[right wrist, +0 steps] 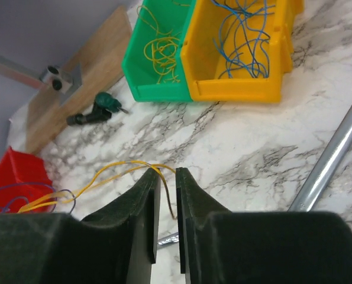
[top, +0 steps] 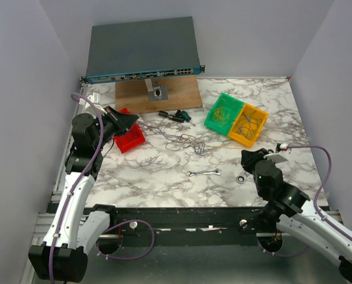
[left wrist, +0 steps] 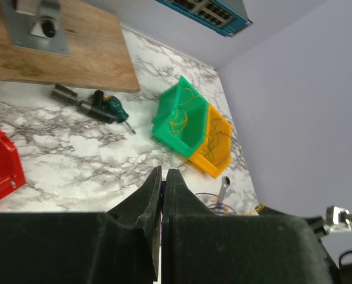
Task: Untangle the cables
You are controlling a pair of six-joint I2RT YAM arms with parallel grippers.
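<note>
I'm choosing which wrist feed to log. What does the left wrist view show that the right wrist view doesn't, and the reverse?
Only the left wrist view: the network switch by the back wall, and the left gripper, shut.
Only the right wrist view: a close look at the right gripper, nearly closed, and at the long yellow cable running up to it.
Both: the right gripper, the yellow cable at it, the green bin, yellow bin, red bin, screwdriver, wooden board with its metal bracket, and the wrench.
</note>
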